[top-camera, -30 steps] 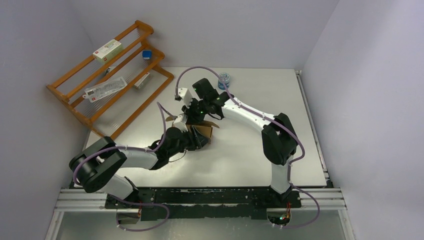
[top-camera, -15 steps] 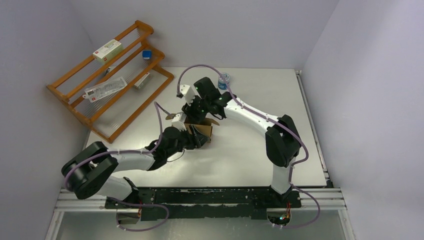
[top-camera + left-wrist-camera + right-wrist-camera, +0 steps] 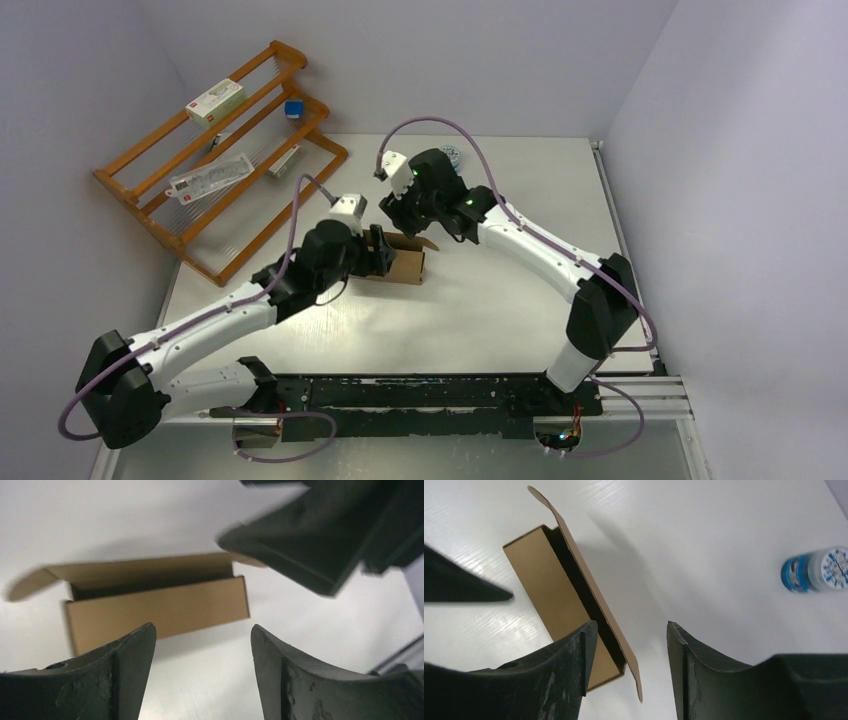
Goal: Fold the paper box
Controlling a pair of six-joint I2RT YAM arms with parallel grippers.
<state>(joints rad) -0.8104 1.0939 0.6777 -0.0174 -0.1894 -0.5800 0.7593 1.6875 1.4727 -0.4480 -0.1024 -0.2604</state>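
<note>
The paper box [image 3: 407,264] is a small brown cardboard carton standing on the white table, its long lid flap [image 3: 591,587] raised and ajar. In the left wrist view the paper box [image 3: 160,606] lies just beyond my left gripper [image 3: 202,630], which is open with only table between its fingers. My right gripper [image 3: 631,626] hovers over the box's flap side, open and holding nothing. From above, the left gripper [image 3: 377,249] sits at the box's left end and the right gripper [image 3: 401,214] is just behind it, both apart from the cardboard.
A wooden rack [image 3: 215,160] with small white cartons leans at the back left. A blue-and-white bottle [image 3: 816,570] stands on the table behind the right arm. The table's right edge [image 3: 622,250] runs along the wall.
Both grippers have opened and drawn back from the box, which now stands free on the table. The left arm has stretched out and risen; the right wrist has moved back and to the right.
</note>
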